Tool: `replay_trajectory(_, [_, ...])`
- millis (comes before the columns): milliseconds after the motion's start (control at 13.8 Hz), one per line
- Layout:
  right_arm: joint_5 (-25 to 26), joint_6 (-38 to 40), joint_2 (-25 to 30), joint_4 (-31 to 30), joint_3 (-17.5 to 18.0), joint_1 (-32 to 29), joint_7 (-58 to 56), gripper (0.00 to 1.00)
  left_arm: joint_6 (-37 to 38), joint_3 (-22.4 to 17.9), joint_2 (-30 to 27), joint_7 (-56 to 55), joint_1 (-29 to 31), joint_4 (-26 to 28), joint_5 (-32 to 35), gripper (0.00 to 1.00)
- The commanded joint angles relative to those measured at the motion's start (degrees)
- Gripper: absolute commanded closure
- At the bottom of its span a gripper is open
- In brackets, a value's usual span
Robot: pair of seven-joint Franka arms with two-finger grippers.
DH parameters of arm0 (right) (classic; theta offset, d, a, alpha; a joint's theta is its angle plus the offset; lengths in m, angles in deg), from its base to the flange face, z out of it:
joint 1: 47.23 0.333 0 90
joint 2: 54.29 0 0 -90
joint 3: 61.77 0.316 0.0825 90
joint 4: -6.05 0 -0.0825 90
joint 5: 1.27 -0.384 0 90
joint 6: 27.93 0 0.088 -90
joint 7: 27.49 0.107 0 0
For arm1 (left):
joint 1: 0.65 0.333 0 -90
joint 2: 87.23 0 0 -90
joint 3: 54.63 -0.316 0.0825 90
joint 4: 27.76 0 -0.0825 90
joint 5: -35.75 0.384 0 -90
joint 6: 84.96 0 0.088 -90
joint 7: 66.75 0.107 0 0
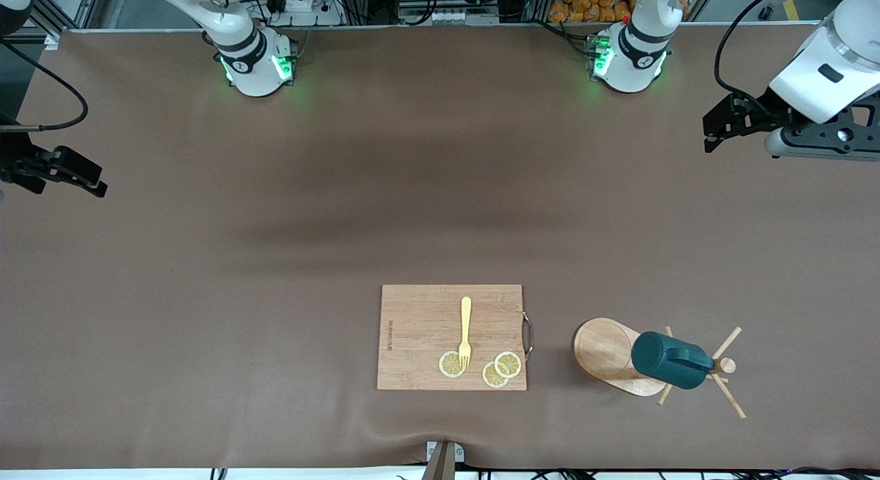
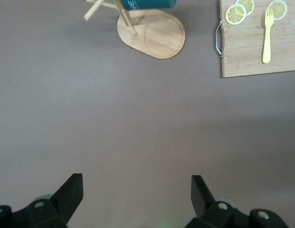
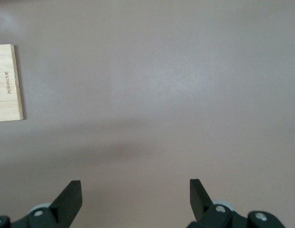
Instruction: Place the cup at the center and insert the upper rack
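Only partly in view: cup hiding upper rack post.

Cup: small dark teal-green mug w/ ribbed side, hung on the upper rack, tilted, mouth toward the rack's base; handle on top. Only its edge shows in left wrist view.

Upper rack: light wood mug tree, oval base w/ round groove, central post, thin angled pegs. Stands on the table toward the left arm's end, near the front camera, just beside the cutting board but apart from it.
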Motion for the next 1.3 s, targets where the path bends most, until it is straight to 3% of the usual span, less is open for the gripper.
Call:
replay_trajectory(0, [0.13,0.54,0.82,-0.12,0.64,-0.68,0.65,0.0,1.97,0.43,1.43,-0.01,0.12,-2.7,0.82,0.0])
replay_trajectory(1231, [0.04,0.45,0.82,-0.12,0.64,-0.77,0.65,0.0,2.06,1.58,2.31,-0.45,-0.06,-2.61,0.65,0.0])
